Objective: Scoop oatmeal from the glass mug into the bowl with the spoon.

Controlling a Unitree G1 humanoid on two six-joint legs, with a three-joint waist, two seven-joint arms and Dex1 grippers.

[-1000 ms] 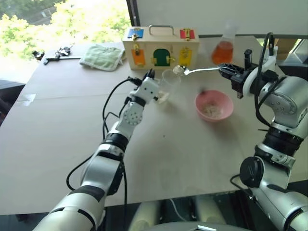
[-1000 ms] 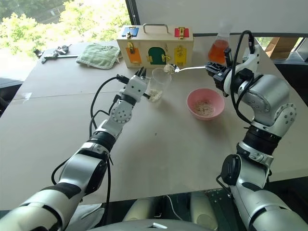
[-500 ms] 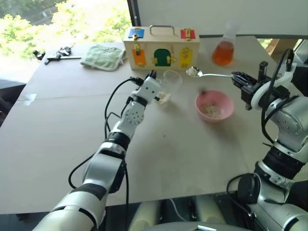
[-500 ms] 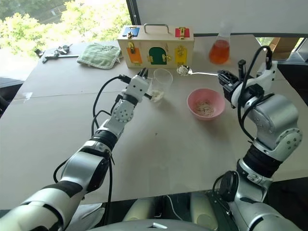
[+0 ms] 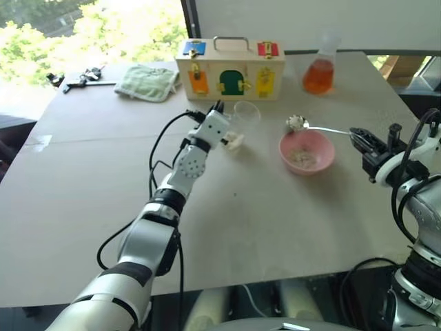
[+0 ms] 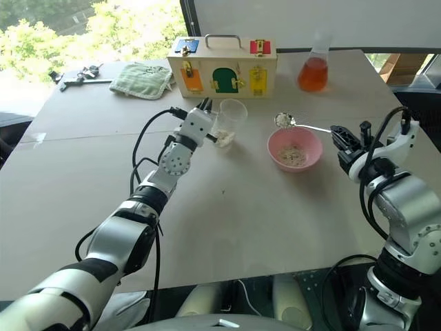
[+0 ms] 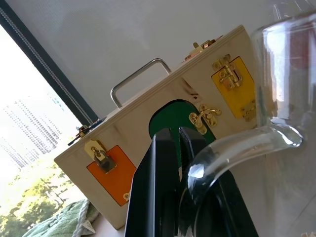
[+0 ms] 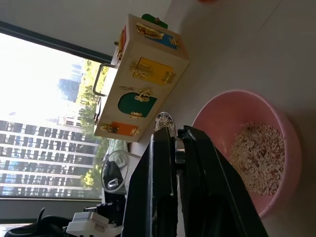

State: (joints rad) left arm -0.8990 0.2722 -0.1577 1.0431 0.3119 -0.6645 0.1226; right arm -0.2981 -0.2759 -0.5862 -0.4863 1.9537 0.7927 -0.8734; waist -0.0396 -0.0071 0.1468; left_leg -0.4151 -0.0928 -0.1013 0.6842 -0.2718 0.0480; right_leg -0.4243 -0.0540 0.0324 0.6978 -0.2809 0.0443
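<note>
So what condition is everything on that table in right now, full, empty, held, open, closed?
Glass mug: tilted, held by its handle, some oatmeal left inside.
Left gripper: shut on the mug handle.
Spoon: loaded with oatmeal, over the bowl's far rim.
Right gripper: shut on the spoon handle.
Bowl: upright, oatmeal in the bottom.
Flask: upright, orange liquid inside.
Latch box: doors closed.

No legible text, labels, brand marks, numbers or signs are present in any view. The wooden box [image 5: 231, 67] at 12 o'clock on the surface [image 5: 83, 179] carries coloured panels and brass latches only, with no lettering. The flask [image 5: 319, 71] at 1 o'clock bears no readable graduation marks. The cloth [image 5: 146, 81] at 11 o'clock has no printed marking.
</note>
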